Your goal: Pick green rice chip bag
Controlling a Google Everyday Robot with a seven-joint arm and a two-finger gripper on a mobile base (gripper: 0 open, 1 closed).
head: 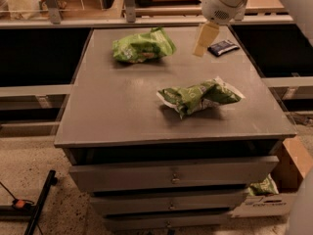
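Note:
The green rice chip bag [143,46] is plump and bright light green with white print. It lies at the far left of the grey cabinet top [122,106]. My gripper [204,40] hangs from the white arm at the top right, above the far right part of the top. It is well to the right of the bag and holds nothing.
A darker green wrinkly bag with white ends [199,96] lies in the middle right of the top. A small dark blue packet [223,47] lies at the far right, just right of the gripper. Drawers [171,175] face the front. A cardboard box [288,175] stands at the lower right.

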